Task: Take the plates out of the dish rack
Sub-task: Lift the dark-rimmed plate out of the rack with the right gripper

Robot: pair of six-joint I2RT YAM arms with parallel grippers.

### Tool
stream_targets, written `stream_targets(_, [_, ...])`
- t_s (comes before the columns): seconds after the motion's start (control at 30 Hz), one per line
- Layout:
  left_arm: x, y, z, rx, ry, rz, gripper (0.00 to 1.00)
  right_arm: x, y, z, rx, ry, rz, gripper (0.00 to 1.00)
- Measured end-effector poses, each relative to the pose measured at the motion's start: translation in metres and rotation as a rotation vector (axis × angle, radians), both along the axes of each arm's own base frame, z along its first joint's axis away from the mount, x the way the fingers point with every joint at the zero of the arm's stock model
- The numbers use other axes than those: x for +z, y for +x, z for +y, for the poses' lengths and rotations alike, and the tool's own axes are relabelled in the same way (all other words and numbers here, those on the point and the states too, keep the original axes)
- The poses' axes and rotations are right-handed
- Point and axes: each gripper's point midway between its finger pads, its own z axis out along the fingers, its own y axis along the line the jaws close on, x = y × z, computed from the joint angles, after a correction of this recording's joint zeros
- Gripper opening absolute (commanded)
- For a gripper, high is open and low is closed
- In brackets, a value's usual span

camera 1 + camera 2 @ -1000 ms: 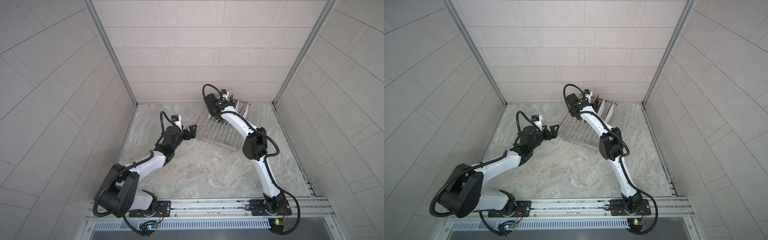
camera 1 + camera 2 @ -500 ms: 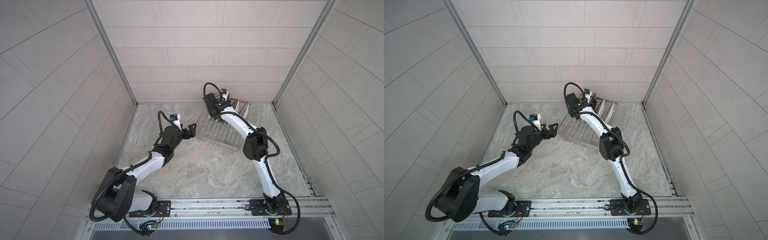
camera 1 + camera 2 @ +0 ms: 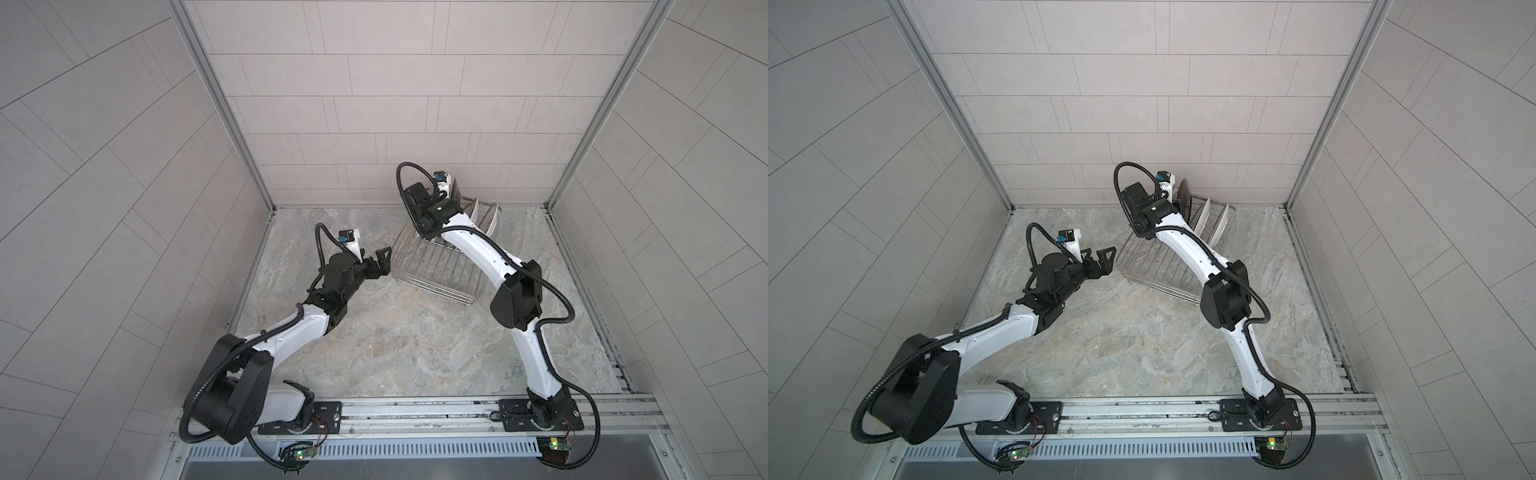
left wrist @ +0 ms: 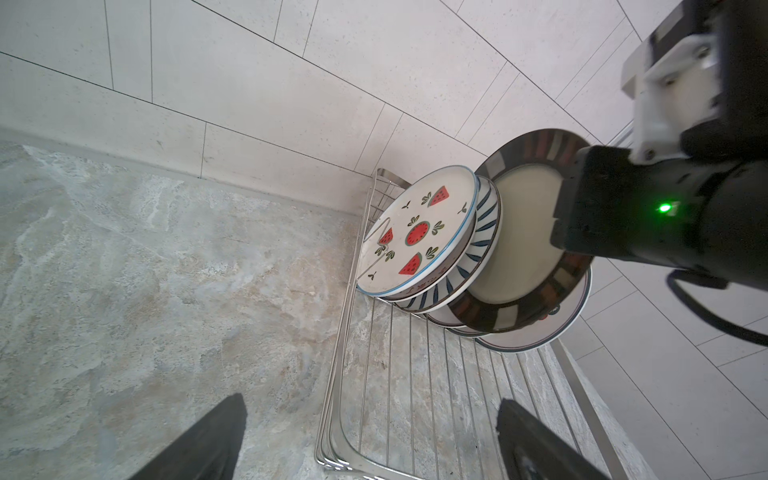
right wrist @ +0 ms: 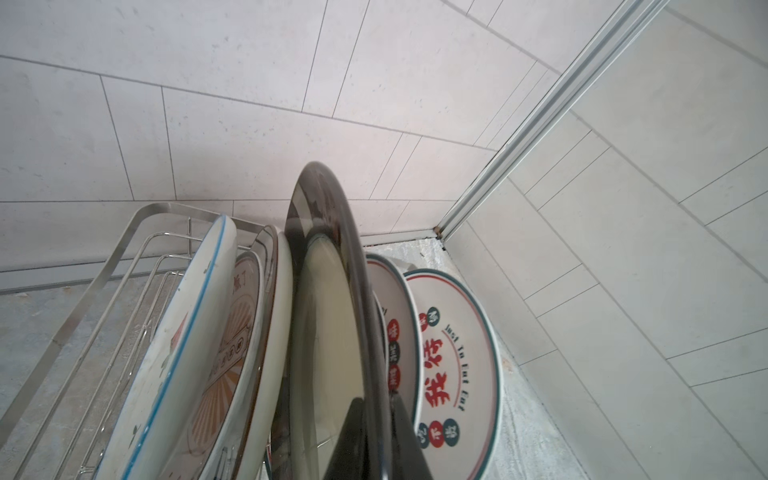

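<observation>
Plates, by print: dark-rimmed plate point(image 5: 328, 332) ×1; watermelon plate point(image 4: 415, 232) ×1; sunburst plate point(image 5: 232, 345) ×1; red-character plates point(image 5: 453, 365) ×2; blue-striped plate point(image 4: 484, 224) ×1, left wrist view only. Total six apparent, overlap heavy. Dish rack point(image 3: 434, 268) ×1. Arms point(image 3: 478, 249) ×2. Grippers ×2: left gripper point(image 3: 383, 262), right gripper point(image 5: 380, 444).

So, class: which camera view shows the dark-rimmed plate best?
The left wrist view: the dark-rimmed plate faces it, cream centre and patterned rim visible, partly hidden by the right arm. The right wrist view shows it nearly edge-on; both top views give only a sliver.
</observation>
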Motion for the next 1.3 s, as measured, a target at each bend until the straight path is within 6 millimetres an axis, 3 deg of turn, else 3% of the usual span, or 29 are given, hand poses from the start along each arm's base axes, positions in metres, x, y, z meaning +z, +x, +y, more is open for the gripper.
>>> stream_targets(0.23, [0.0, 0.001, 0.0, 0.002, -0.009, 0.002, 1.0, 0.036, -0.027, -0.001, 0.018, -0.02, -0.034, 0.03])
stream_targets(0.43, [0.002, 0.001, 0.0, 0.01, -0.026, 0.001, 1.0, 0.039, -0.061, -0.01, 0.079, 0.015, -0.016, 0.03])
stream_targets(0.73, [0.005, -0.004, 0.001, 0.009, -0.061, 0.006, 1.0, 0.056, -0.113, -0.028, 0.217, 0.221, -0.081, 0.03])
stream_targets(0.97, [0.029, -0.023, -0.008, -0.077, -0.154, -0.028, 1.0, 0.031, -0.144, -0.04, 0.369, 0.432, -0.092, 0.02])
stream_targets(1.17, [0.048, -0.039, -0.012, -0.133, -0.229, -0.056, 1.0, -0.008, -0.149, -0.056, 0.426, 0.642, -0.083, 0.02])
stream_targets(1.3, [0.051, -0.044, -0.015, -0.152, -0.26, -0.051, 1.0, -0.03, -0.15, -0.064, 0.44, 0.8, -0.07, 0.02])
